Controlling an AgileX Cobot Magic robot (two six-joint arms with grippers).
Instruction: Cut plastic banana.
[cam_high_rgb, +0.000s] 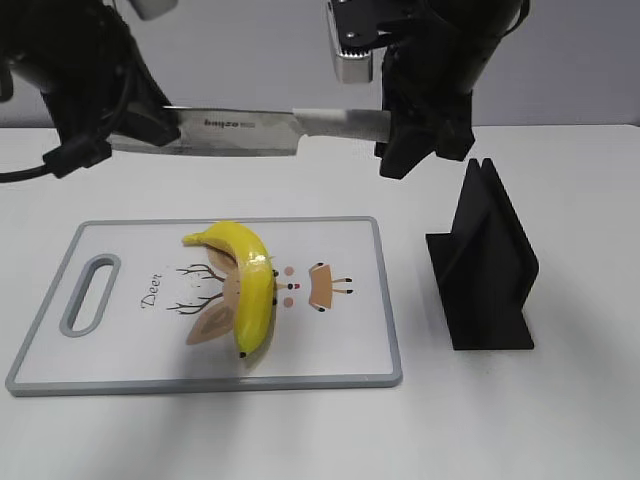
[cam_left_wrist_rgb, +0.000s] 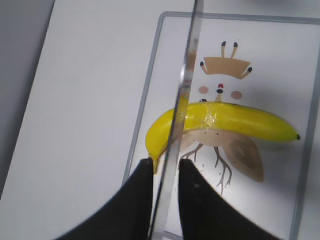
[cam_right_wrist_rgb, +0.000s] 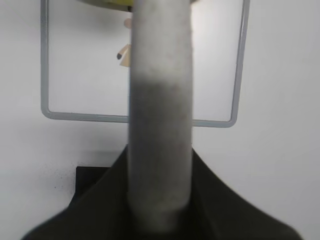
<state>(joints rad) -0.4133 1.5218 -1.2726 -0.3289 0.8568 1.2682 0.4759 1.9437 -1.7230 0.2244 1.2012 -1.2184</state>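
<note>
The plastic banana lies whole on the white cutting board, curving from its back left toward the front. It also shows in the left wrist view and just at the top edge of the right wrist view. A knife hangs level high above the board's far edge. My left gripper is slightly open around the blade's tip end, its fingers on either side. My right gripper is shut on the grey handle, its jaws around it.
A black knife stand stands on the white table to the right of the board, and its corner shows in the right wrist view. The board has a grey rim and a handle slot at its left end.
</note>
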